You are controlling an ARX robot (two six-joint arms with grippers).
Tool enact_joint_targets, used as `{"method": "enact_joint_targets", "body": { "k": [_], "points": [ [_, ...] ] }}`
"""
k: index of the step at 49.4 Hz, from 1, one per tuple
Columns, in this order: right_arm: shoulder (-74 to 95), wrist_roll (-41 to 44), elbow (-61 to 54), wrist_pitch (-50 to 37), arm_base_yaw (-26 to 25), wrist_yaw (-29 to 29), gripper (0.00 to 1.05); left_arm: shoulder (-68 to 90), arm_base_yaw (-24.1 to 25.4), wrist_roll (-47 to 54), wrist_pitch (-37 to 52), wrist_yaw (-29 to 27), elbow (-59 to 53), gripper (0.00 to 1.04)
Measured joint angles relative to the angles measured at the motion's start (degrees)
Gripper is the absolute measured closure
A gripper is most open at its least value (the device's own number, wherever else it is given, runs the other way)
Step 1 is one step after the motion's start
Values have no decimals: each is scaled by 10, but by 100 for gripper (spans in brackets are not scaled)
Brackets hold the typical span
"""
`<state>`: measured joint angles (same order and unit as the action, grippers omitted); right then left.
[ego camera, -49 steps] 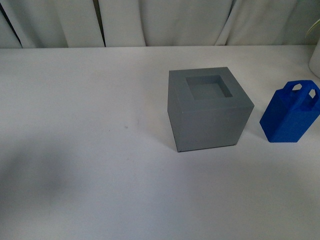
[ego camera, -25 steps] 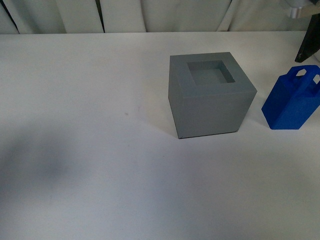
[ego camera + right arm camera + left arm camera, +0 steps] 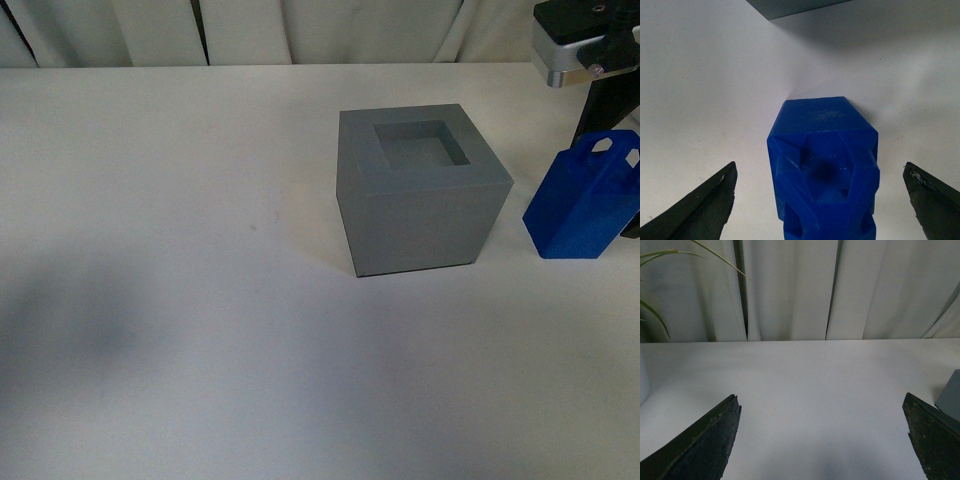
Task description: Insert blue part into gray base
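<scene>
Your right arm (image 3: 585, 45) shows at about two o'clock in the front view, its silver-and-black wrist tipped downward with one dark finger (image 3: 598, 100) hanging below it. Your right gripper (image 3: 820, 167) points down with its jaws spread wide. Your left gripper (image 3: 821, 399) sits low and level, its dark fingers (image 3: 700, 450) equally wide apart
</scene>
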<state>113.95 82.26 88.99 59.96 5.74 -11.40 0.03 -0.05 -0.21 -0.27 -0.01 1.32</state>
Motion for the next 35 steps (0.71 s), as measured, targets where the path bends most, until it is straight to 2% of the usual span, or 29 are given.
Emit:
{"method": "enact_joint_targets", "body": {
  "k": [20, 32, 35],
  "points": [
    [10, 0, 0, -12, 11, 0, 8, 0, 0, 0, 0, 0, 0, 6],
    [10, 3, 0, -12, 10, 5, 53, 0, 0, 0, 0, 0, 0, 6],
    [10, 3, 0, -11, 9, 4, 58, 0, 0, 0, 0, 0, 0, 6]
  ]
}}
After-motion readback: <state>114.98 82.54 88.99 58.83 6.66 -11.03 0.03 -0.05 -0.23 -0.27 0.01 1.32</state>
